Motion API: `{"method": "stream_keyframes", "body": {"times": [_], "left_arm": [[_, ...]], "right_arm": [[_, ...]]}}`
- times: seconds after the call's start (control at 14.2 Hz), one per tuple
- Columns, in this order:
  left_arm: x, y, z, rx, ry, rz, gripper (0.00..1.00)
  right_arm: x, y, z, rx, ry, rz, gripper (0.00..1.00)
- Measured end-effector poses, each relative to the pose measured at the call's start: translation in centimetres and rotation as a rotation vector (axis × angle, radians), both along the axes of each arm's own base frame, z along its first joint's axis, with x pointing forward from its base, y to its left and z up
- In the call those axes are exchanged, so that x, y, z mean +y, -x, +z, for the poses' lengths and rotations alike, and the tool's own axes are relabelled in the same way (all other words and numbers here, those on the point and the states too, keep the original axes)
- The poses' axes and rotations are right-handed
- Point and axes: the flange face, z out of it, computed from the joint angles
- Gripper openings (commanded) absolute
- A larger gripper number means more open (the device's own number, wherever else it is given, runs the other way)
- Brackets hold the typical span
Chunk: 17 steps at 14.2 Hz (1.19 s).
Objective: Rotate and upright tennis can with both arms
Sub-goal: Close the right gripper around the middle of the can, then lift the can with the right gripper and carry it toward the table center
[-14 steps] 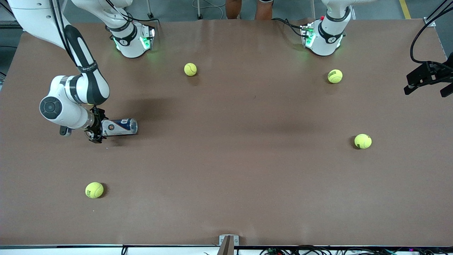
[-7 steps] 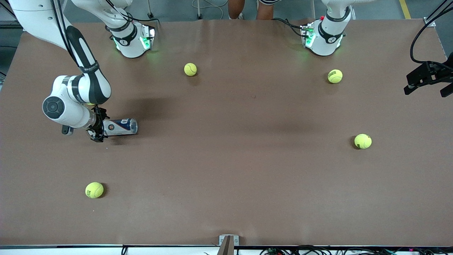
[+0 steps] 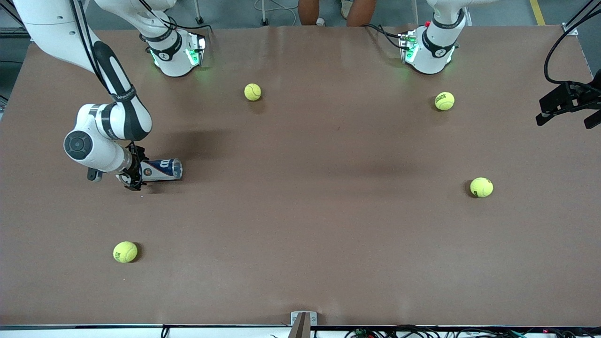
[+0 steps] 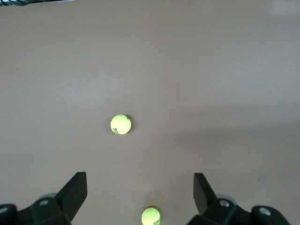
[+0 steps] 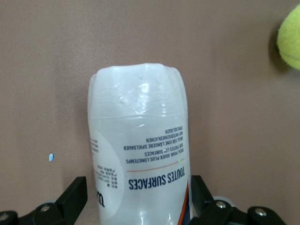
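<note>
The tennis can (image 3: pixel 162 169) lies on its side on the brown table, toward the right arm's end, its long axis running along the table. My right gripper (image 3: pixel 133 172) is low at the can's end that points to the right arm's end. In the right wrist view the can (image 5: pixel 140 140) lies between the open fingers (image 5: pixel 75 197), with a small gap on the left side only. My left gripper (image 3: pixel 566 105) waits high over the table edge at the left arm's end; its wrist view shows the left gripper (image 4: pixel 140 194) open and empty.
Several yellow tennis balls lie about: one (image 3: pixel 252 92) near the bases, one (image 3: pixel 444 101) by the left arm's base, one (image 3: pixel 481 187) toward the left arm's end, one (image 3: pixel 125 251) nearer the front camera than the can. A ball (image 5: pixel 290 37) shows beside the can.
The right arm has slid a little toward the can, so its open fingers reach farther along the can's end. The can and the left arm have not moved.
</note>
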Motion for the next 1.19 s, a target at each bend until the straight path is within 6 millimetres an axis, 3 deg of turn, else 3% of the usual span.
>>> {"method": "stream_keyframes", "body": {"times": [0.35,0.49,0.98,1.19], "left_arm": [[0.0,0.0,0.0,0.0,0.0,0.0,1.0],[0.0,0.0,0.0,0.0,0.0,0.0,1.0],[0.0,0.0,0.0,0.0,0.0,0.0,1.0],[0.0,0.0,0.0,0.0,0.0,0.0,1.0]], "right_arm": [[1.3,0.1,-0.2,0.003,0.0,0.024,0.65],[1.4,0.0,0.0,-0.002,0.0,0.026,0.59],[1.9,-0.1,0.2,0.003,0.0,0.035,0.57],[4.5,0.0,0.2,0.017,-0.003,0.082,0.57]]}}
